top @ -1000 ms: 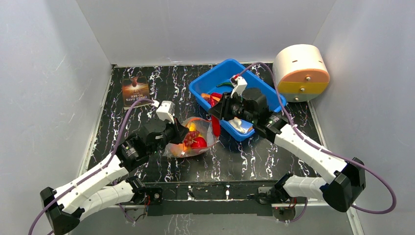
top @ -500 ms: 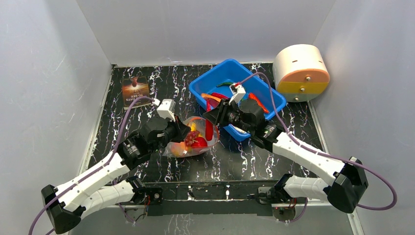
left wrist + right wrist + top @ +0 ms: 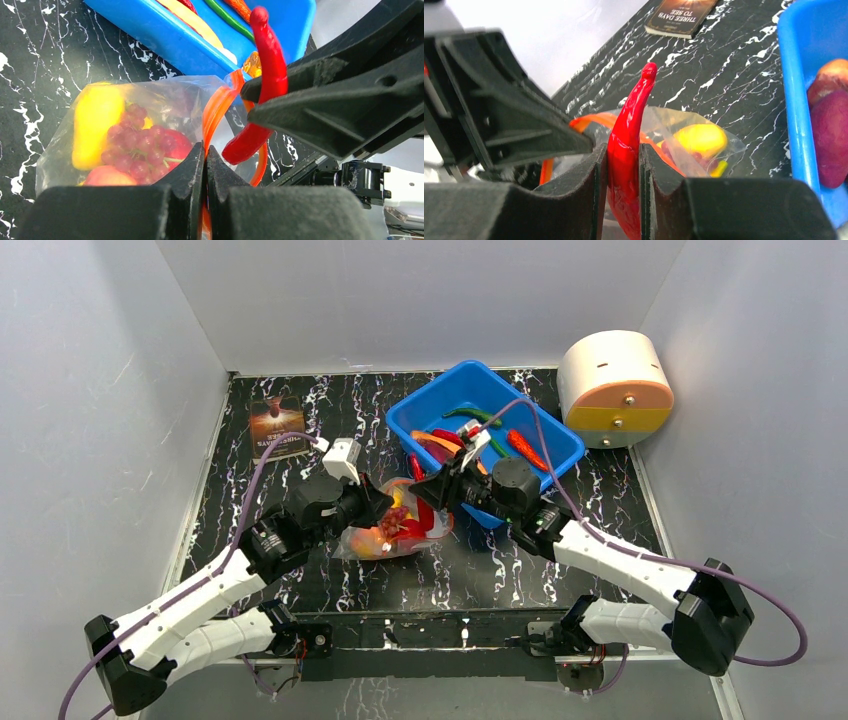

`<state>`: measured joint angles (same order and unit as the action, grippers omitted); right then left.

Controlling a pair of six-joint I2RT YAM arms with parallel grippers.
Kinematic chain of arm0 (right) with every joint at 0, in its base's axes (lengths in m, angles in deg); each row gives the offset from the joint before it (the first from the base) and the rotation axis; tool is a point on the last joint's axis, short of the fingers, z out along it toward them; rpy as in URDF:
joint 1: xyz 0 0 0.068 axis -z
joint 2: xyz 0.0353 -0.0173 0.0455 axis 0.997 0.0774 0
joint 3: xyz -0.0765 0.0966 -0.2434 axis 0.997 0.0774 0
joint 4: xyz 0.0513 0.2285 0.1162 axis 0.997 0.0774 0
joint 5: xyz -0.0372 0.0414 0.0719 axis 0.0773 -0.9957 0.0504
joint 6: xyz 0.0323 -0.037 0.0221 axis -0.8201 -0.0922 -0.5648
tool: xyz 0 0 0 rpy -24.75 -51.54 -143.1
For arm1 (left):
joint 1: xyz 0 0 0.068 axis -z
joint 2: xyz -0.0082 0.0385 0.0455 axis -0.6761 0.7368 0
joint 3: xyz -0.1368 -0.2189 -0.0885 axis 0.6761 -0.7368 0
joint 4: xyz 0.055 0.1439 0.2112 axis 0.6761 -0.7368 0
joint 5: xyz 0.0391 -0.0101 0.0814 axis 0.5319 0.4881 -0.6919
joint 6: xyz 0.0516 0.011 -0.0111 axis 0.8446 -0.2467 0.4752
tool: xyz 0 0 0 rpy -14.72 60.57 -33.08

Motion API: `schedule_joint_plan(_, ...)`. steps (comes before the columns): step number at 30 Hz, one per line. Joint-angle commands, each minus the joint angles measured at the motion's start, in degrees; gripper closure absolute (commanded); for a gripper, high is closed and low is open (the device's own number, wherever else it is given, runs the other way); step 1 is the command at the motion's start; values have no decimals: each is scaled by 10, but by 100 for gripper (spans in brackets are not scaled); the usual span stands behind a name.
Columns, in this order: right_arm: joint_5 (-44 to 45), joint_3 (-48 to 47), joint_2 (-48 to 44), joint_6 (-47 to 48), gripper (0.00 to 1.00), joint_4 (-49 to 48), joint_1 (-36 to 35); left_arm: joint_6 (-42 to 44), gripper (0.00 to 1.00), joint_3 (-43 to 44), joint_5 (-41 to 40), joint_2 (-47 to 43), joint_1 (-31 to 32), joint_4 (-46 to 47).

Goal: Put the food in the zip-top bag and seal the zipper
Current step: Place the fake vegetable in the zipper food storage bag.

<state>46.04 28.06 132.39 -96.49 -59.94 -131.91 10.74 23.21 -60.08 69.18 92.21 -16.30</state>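
1. Zipper [image 3: 216,107] clamped in fully closed left tool [image 3: 205,150], holding zip-top bag [image 3: 60,145] mouth spread.
2. Right tool [image 3: 621,152] closed tight on red chili [image 3: 631,115], upright at that mouth.
3. Bag lying mid-surface [image 3: 470,570], toward near edge, grapes [image 3: 135,140] inside.

- Table [image 3: 560,570]: blk w/ white marble veining.
- Tub [image 3: 452,387]: blue.
- Zip-top bag [image 3: 170,92]: clear; zipper [image 3: 216,112]: reddish-orange.
- Red chili [image 3: 629,145]: glossy red.
- In bag: yellow fruit [image 3: 95,125]; grapes [image 3: 135,142] purple; apple [image 3: 179,145] red; peach [image 3: 107,177] orange-red.
- In tub: green chili [image 3: 470,417]; orange-red chili [image 3: 525,448].
- Book [image 3: 277,427]: brown, pale lettering.
- Small drawer cabinet: cream, orange + yellow face.
- Left gripper [image 3: 205,155], right gripper [image 3: 621,160]: blk.
- Arms [image 3: 200,595]: white, blk joints.
- Cables [image 3: 770,640]: purple.
- Walls [image 3: 100,390]: pale grey.
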Motion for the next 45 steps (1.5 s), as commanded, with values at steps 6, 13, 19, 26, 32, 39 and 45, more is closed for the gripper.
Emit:
schedule_joint_plan(6, -129, 44, -25, 228, 78, -112, -4, 4, 100, 15, 33, -15, 0, 39)
schedule_joint_plan(13, -251, 48, 9, 326, 78, -121, -4, 10, 100, 14, 61, -22, 1, 43)
schedule_joint_plan(19, -318, 48, 32, 427, 76, -107, -4, 16, 100, 13, 67, -29, 0, 36)
schedule_joint_plan(26, -340, 18, 59, 531, 74, -13, -4, 17, 100, 12, 72, -35, 0, 32)
schedule_joint_plan(32, -338, 11, 65, 563, 75, 18, -4, 17, 100, 13, 75, -36, 0, 28)
schedule_joint_plan(39, -335, 6, 73, 587, 76, 36, -5, 13, 100, 5, 77, -40, 0, 33)
schedule_joint_plan(45, -315, 4, 84, 609, 73, 53, -5, 11, 100, 2, 78, -41, 0, 36)
